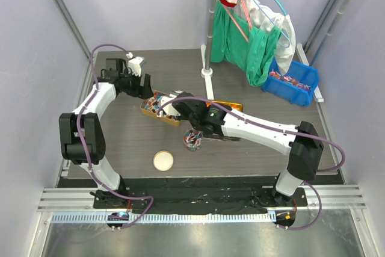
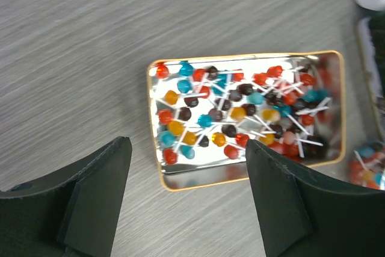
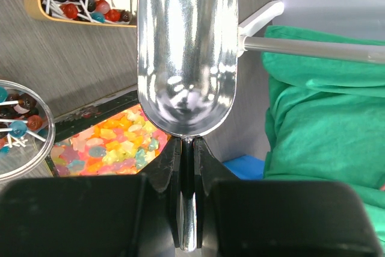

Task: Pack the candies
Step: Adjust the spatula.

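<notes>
The candies (image 2: 234, 112) are small round lollipops on white sticks, red, blue, orange and brown, heaped in a gold-rimmed tin (image 2: 204, 174). From above, the tin (image 1: 150, 111) lies left of centre. My left gripper (image 2: 187, 148) hovers open over the tin's near edge, nothing between its fingers. My right gripper (image 3: 188, 148) is shut on the handle of an empty metal scoop (image 3: 183, 46). The scoop points toward the tin. A clear cup (image 3: 47, 139) holding a few candies stands below it; from above the cup (image 1: 192, 139) is under the right arm.
A tray of orange, yellow and green jelly pieces (image 3: 108, 145) lies beside the cup. A round lid (image 1: 163, 161) rests near the front. At the back stand a pole on a white base (image 1: 207, 73), green cloth (image 1: 252, 46) and a blue bin (image 1: 304, 85).
</notes>
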Robot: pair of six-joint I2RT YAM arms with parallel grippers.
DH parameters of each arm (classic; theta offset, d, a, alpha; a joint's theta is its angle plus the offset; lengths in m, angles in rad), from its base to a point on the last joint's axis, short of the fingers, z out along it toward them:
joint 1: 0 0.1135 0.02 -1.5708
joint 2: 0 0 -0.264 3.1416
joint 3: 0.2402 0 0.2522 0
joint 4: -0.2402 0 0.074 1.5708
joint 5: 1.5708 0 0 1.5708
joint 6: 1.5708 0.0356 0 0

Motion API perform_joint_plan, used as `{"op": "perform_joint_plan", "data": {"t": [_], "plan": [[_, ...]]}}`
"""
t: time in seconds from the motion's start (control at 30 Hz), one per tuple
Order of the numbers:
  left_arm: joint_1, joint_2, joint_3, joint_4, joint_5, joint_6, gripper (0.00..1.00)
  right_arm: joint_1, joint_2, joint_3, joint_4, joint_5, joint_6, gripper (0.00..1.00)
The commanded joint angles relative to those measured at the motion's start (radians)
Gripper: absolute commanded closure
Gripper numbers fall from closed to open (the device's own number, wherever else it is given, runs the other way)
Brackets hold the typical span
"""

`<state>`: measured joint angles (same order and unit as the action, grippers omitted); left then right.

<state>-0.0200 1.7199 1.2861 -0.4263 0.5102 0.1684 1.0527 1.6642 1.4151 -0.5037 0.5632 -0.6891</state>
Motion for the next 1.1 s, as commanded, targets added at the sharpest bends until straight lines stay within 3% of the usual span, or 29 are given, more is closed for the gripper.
{"op": "perform_joint_plan", "data": {"t": [0.0,0.13,0.7,0.9,1.07], "plan": [[-0.008,-0.045,-0.001,0.050,-0.159,0.014,0.19,0.003,-0.055,-0.005,0.047,0.029,-0.012,0.99],[-0.009,-0.023,0.021,0.026,-0.202,0.013,0.18,0.001,-0.057,-0.007,0.047,0.024,-0.007,0.99],[-0.070,0.122,0.042,0.017,-0.397,0.063,0.33,0.003,-0.057,-0.002,0.045,0.021,0.000,0.99],[-0.107,0.167,0.048,0.012,-0.450,0.082,0.47,0.006,-0.054,-0.004,0.042,0.021,-0.007,0.99],[-0.115,0.213,0.078,-0.017,-0.460,0.082,0.52,0.010,-0.052,-0.004,0.024,0.021,-0.021,0.99]]}}
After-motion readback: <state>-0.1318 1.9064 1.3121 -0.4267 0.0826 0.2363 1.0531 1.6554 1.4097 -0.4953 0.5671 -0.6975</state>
